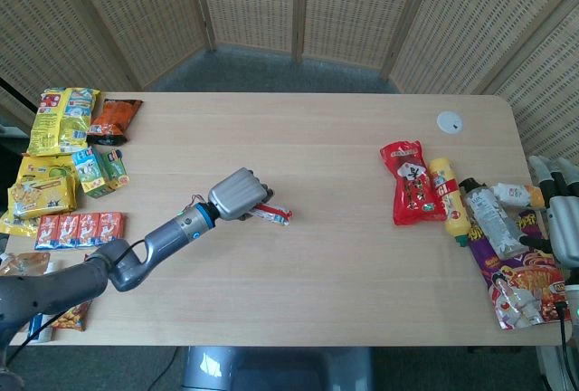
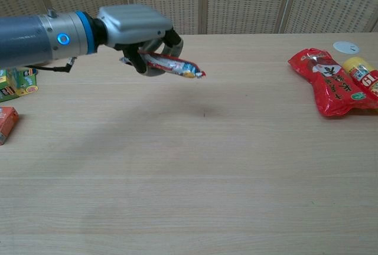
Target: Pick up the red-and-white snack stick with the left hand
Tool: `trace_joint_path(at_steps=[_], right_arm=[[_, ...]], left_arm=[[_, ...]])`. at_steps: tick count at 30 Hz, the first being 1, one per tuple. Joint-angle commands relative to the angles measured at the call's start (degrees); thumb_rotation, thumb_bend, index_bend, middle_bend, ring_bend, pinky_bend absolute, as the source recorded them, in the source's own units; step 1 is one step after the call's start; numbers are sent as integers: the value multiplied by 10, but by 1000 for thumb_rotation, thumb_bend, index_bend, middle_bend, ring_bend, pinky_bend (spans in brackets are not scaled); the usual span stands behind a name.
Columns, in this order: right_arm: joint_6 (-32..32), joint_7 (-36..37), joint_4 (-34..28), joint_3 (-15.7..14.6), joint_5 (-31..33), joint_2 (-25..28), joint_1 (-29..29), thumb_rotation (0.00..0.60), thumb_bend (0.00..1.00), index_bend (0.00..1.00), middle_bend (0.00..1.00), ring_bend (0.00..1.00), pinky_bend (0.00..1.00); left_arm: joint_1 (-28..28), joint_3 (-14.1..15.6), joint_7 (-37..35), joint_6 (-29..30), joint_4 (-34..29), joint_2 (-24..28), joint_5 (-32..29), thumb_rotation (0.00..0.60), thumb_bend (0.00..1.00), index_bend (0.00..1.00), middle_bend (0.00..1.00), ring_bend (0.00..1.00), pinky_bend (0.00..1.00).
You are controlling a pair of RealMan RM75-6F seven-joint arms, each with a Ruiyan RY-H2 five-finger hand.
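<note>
1. The left hand [image 2: 137,30], a grey metal hand on a grey arm with a blue ring at the wrist, hangs above the pale wooden table [image 2: 195,178], its fingers curled around the red-and-white snack stick [image 2: 172,65].
2. The snack stick is clear of the tabletop and lies roughly level, one end inside the grasp and the free end jutting out toward the robot's right; in the head view it shows just beside the knuckles [image 1: 270,215].
3. The right hand [image 1: 554,210] shows only at the far right edge of the head view as pale finger-like parts; it is open.
4. A flat red snack pouch [image 2: 326,88] lies on the table's right side, touching a yellow bottle [image 2: 364,73] beside it.
5. A small white round disc [image 1: 449,121] sits near the table's far right corner.
6. Yellow, orange and green snack packets [image 1: 63,151] crowd the table's left edge, well apart from the left hand.
</note>
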Motion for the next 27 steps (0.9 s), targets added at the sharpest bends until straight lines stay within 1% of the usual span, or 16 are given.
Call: trace_joint_path(at_steps=[1, 7, 12, 15, 19, 27], right_arm=[[0, 0, 4, -1, -4, -4, 1, 515, 282, 0, 0, 0, 0], [5, -4, 13, -5, -11, -14, 0, 512, 282, 0, 0, 0, 0], [3, -3, 20, -8, -10, -19, -1, 515, 284, 0, 0, 0, 0], [0, -2, 26, -9, -9, -22, 0, 517, 282, 0, 0, 0, 0], [-3, 3, 33, -10, -15, -26, 1, 512, 284, 0, 0, 0, 0], [-9, 19, 49, -12, -30, -30, 5, 519, 283, 0, 0, 0, 0]], left_arm=[[33, -39, 64, 44, -125, 98, -43, 600, 433, 782, 713, 833, 597], [66, -66, 109, 86, -243, 191, -73, 600, 431, 782, 716, 833, 594], [89, -80, 126, 110, -306, 246, -85, 600, 432, 784, 718, 832, 594], [100, -82, 135, 117, -332, 267, -87, 600, 431, 785, 718, 832, 594], [112, -81, 147, 123, -357, 283, -89, 600, 430, 785, 717, 833, 593], [133, -80, 174, 136, -388, 291, -99, 600, 428, 784, 717, 832, 594]])
